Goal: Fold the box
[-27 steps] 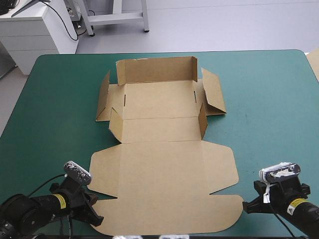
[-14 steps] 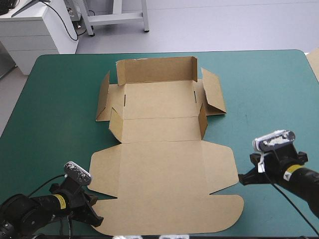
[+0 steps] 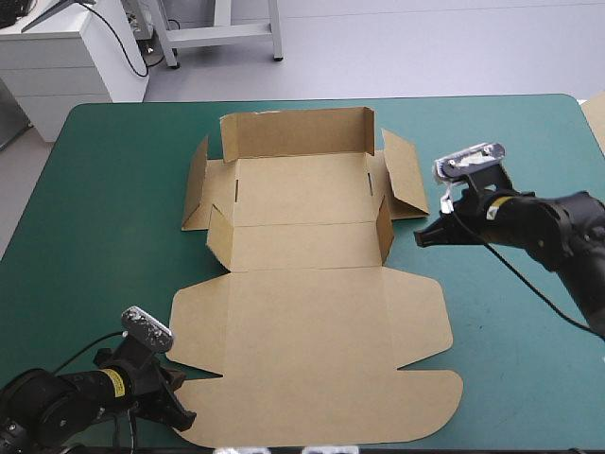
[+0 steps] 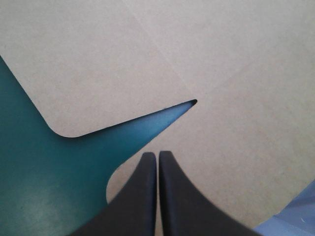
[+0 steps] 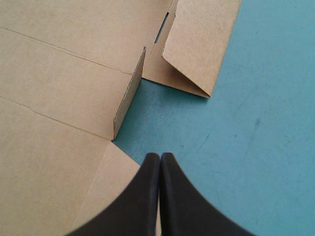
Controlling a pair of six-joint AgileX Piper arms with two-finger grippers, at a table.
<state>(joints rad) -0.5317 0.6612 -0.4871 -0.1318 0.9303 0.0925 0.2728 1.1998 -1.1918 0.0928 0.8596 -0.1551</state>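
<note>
R tool shut & empty near the side flap of the box, L tool shut too at the lid edge; next, we reckon, tip that flap up.

Beyond the teal-green table lie pale grey floor and a white cabinet.

The desk is covered across its full top by a teal-green cover, with faint scuff marks toward the right side. A strip of further brown board shows just beside the desk's right edge, near its far right corner.
</note>
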